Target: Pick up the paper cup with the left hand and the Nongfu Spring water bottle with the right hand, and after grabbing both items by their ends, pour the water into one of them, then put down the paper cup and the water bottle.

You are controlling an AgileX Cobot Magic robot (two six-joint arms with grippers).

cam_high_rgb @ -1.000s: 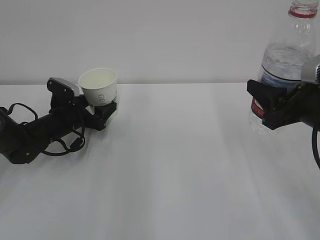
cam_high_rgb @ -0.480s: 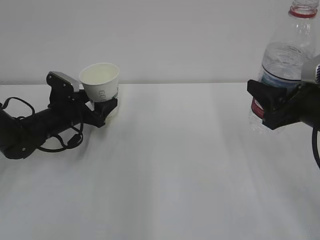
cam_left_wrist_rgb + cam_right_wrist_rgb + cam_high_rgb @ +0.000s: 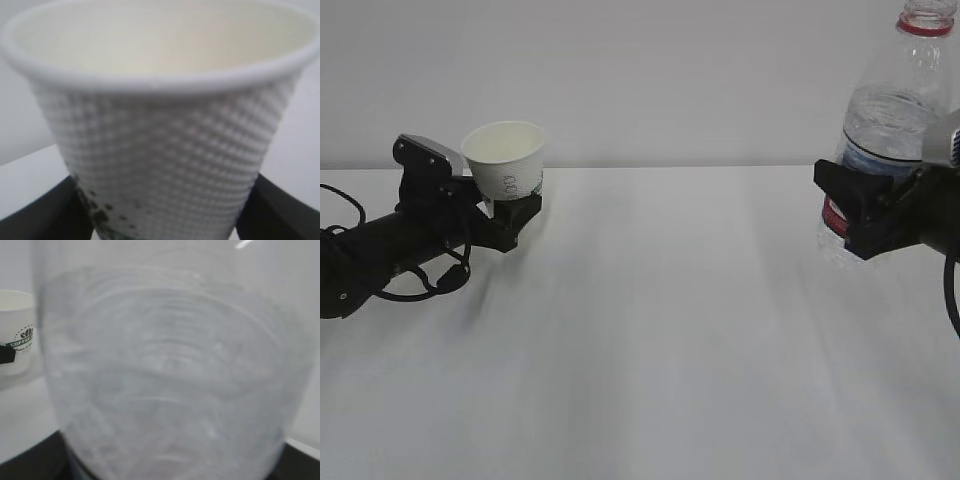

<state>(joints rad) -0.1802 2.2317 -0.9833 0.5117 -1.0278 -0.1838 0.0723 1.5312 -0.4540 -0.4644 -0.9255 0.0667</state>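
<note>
The white paper cup [image 3: 505,160] stands upright and cream inside, with my left gripper [image 3: 515,205] shut on its lower end, held a little above the table at the left. In the left wrist view the cup [image 3: 165,150] fills the frame between the black fingers [image 3: 45,215]. At the right, my right gripper [image 3: 865,215] is shut on the lower part of the Nongfu Spring water bottle [image 3: 895,110], held upright in the air, capless with a red neck ring. Water [image 3: 890,125] fills its lower half. The bottle [image 3: 170,380] fills the right wrist view, and the cup [image 3: 17,335] shows at that view's left edge.
A white table [image 3: 670,330] stretches between the two arms under a plain pale wall. The left arm's black cables [image 3: 410,285] hang close to the table at the far left.
My left arm has moved left and slightly up, carrying the cup with it. The right gripper and the bottle have not moved.
</note>
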